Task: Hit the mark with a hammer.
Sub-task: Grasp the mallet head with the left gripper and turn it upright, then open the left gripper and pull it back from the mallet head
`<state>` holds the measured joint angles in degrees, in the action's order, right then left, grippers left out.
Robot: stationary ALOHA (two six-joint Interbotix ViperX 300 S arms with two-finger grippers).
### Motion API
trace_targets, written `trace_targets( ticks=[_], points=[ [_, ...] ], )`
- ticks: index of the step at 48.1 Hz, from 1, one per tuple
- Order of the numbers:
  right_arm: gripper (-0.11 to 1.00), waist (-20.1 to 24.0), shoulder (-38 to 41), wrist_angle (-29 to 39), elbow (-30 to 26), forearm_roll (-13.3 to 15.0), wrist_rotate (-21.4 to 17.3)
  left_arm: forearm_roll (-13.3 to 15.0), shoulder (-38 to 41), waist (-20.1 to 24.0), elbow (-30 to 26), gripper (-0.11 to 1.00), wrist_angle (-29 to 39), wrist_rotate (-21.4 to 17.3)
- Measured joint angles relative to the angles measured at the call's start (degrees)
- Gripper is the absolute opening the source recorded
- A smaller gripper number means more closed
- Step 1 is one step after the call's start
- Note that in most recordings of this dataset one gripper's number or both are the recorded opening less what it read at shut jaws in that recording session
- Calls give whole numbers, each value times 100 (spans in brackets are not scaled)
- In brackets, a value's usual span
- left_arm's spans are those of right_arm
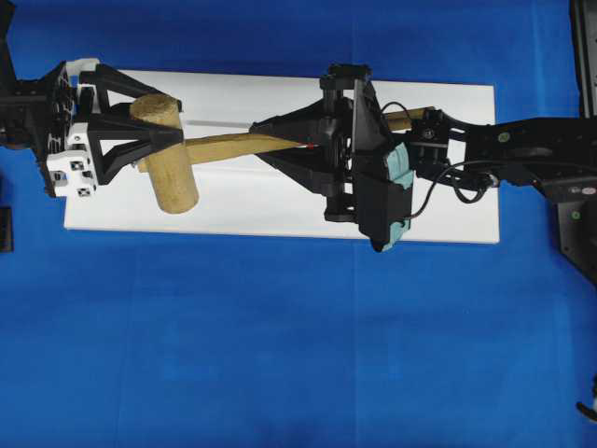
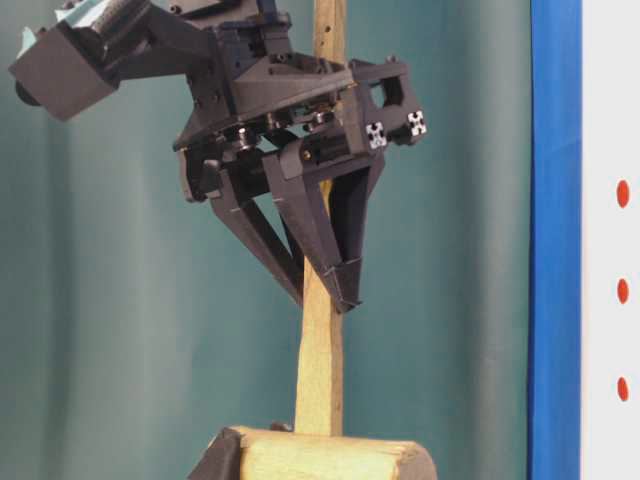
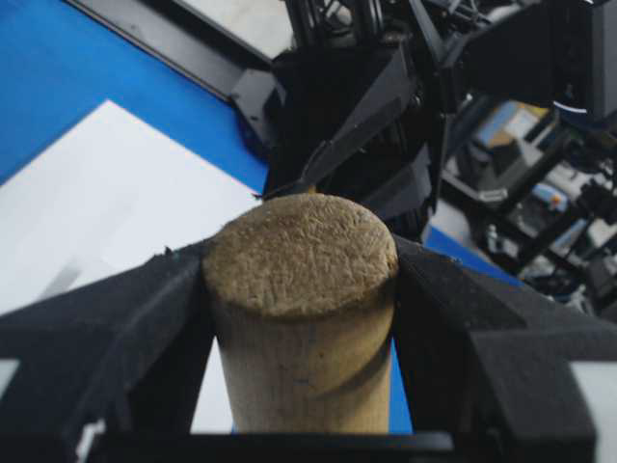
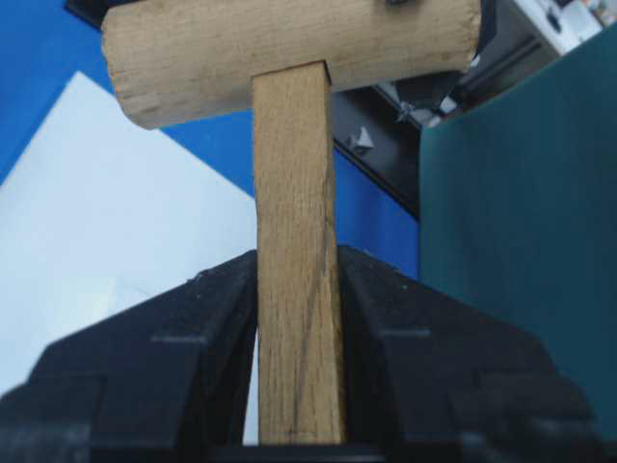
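Overhead view: both hands on hammer [image 1: 177, 154].
Left hand [image 1: 154, 140]: clamped across head.
Right hand [image 1: 298, 147]: closed around handle.

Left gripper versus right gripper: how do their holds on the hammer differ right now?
The left gripper clamps the hammer's thick cylindrical head; the right gripper clamps its thin squared handle. The left gripper's jaws stand wider apart than the right gripper's. Both are shut on the same hammer above the white board.
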<state>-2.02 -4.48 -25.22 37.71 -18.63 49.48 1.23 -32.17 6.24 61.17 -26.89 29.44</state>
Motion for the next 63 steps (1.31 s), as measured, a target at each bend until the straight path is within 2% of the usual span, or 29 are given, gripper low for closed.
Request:
trace_targets(
  ticks=[4, 11, 15, 21, 29, 33, 41, 47, 63],
  points=[
    [35, -26, -26, 53, 0, -79, -62, 0, -62, 0, 35, 48, 9, -44],
    [80, -97, -70, 290, 0, -211, -105, -9, -158, 9, 105, 48, 18, -167],
    [94, -44, -70, 413, -9, -264, -158, -18, -193, 9, 114, 48, 62, -387],
    [92, 62, -70, 694, -44, -457, -404, -26, -220, 9, 114, 48, 149, -932],
    [94, 114, -70, 1169, -193, -686, -940, -26, -229, 0, 114, 48, 325, -2092],
    [93, 132, -70, 1283, -220, -721, -1204, -26, -237, -70, 114, 48, 369, -2663],
    [93, 132, -70, 1310, -255, -729, -1521, -26, -237, -369, 114, 48, 378, -3401],
    [93, 132, -70, 1301, -290, -747, -1538, -26, -237, -510, 114, 48, 396, -3586],
    [93, 132, 158, 1327, -466, -923, -1617, -18, -237, -510, 123, 48, 396, -3604]
  ],
)
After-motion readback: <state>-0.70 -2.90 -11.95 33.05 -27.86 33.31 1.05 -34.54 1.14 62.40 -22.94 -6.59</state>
